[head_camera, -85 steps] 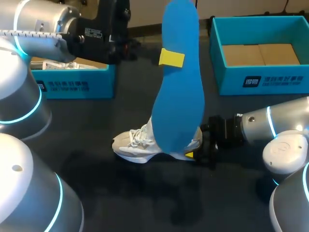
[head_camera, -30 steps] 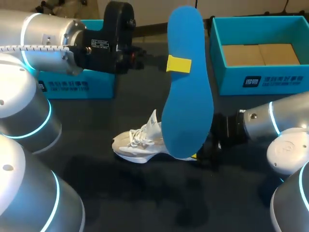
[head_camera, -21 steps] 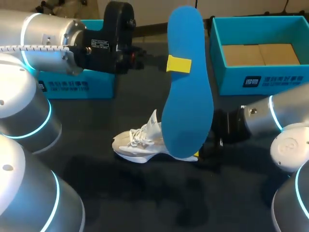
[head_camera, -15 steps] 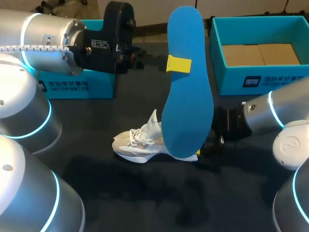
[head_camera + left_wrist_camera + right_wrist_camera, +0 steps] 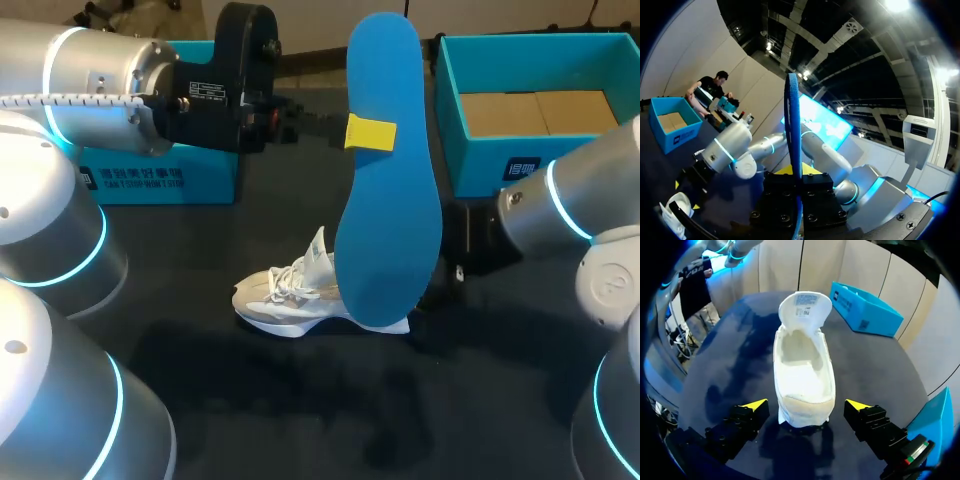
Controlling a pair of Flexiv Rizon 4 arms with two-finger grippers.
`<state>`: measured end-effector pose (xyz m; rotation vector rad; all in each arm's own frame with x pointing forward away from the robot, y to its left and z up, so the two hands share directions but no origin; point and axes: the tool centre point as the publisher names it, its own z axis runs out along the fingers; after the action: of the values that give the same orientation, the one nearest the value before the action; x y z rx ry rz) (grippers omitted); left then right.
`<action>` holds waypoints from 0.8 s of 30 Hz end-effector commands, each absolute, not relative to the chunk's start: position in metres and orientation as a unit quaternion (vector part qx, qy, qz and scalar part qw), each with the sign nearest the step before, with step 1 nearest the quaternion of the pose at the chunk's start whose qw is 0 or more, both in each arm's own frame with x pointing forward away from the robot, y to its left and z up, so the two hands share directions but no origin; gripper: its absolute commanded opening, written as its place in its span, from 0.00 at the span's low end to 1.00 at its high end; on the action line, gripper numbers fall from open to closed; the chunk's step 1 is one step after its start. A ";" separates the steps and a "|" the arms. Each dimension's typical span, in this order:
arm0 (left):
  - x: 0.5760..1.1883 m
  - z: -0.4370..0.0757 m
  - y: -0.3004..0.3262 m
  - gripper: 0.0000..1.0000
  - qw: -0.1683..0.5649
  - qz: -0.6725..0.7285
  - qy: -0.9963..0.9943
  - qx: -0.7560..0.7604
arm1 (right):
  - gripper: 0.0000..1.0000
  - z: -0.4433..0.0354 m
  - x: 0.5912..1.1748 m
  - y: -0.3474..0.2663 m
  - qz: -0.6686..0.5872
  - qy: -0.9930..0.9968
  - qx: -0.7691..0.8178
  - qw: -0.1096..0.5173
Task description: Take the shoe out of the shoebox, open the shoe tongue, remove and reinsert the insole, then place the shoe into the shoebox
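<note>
Head view: the left hand (image 5: 368, 132) is clamped on the blue insole (image 5: 388, 220), holding it upright in the air, while the white shoe (image 5: 280, 298) sits on the dark desk (image 5: 300, 400) with its tongue lifted. The right hand (image 5: 806, 405) is spread wide on either side of the shoe's heel, touching neither side.

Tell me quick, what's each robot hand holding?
Left gripper: shut on the blue insole.
Right gripper: open, holding nothing; the shoe is not gripped.
</note>
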<state>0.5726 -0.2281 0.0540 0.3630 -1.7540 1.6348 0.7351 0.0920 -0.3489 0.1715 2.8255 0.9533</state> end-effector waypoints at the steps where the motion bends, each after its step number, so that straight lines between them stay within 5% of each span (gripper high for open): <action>1: 0.572 0.053 -0.229 0.00 0.350 0.632 -0.677 0.141 | 1.00 -0.340 0.734 0.097 0.227 0.968 0.070 0.076; 24: 0.572 0.053 -0.229 0.00 0.350 0.632 -0.677 0.141 | 1.00 -0.323 0.731 0.106 0.123 0.986 0.108 0.019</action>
<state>0.5725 -0.2281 0.0540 0.3632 -1.7541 1.6350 0.7309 0.1043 -0.3257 0.3232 3.0086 0.6246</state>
